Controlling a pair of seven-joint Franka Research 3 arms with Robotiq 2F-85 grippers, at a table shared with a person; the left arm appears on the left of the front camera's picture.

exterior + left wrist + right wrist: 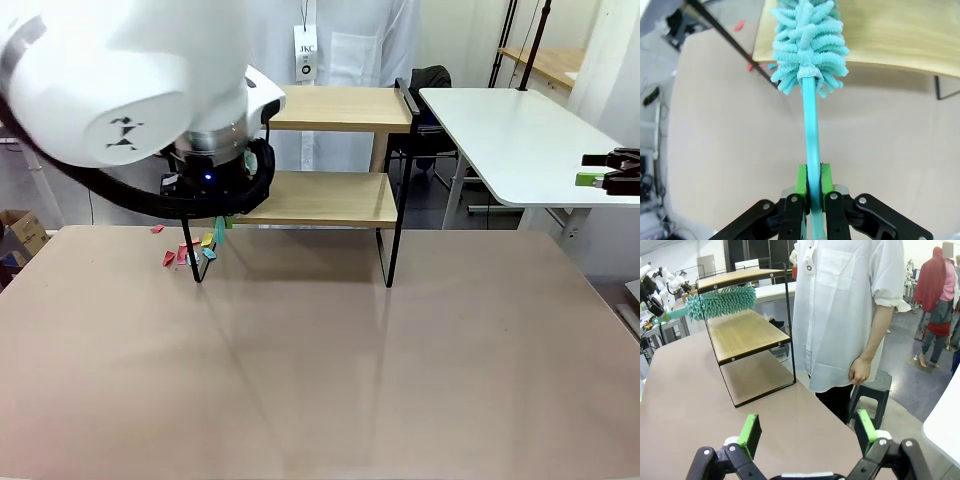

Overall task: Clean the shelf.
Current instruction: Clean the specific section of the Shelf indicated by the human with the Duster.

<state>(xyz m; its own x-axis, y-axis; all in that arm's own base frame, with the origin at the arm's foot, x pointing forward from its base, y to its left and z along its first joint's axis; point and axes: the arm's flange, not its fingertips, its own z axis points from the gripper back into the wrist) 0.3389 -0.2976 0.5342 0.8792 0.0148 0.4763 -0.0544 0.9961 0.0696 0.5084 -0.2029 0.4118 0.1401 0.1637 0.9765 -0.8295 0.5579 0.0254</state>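
A small two-tier shelf point(335, 195) of light wooden boards in a thin black frame stands at the far side of the tan table point(300, 380), in the upper middle of the front view, just in front of a person point(850, 315) in a white shirt. The left arm point(110, 80), bulking large in the upper left of that frame, reaches down to the shelf's left end.

In the left wrist view, the left gripper point(813, 172), at bottom centre, is clamped tight on the pale teal handle point(812, 130) of a fluffy teal duster point(807, 45). Its green pads press against the handle from both sides. The duster's head points up the frame and lies over the edge of the lower wooden board.

The right wrist view shows the same head at upper left, lying between the two boards over the lower one. Whether the fibres touch the wood cannot be told.

A scatter of small coloured paper scraps point(185, 252), red, yellow and blue, lies on the table at the shelf's front left leg.

The right gripper point(807, 427), along the bottom edge of its own view, stands wide open and holds nothing. Its green-padded fingers are spread well apart, well clear of the shelf. The person's hand point(860, 372) hangs at their side, right of centre, above a dark stool point(875, 385). A white table point(520, 130) stands at the upper right of the front view.
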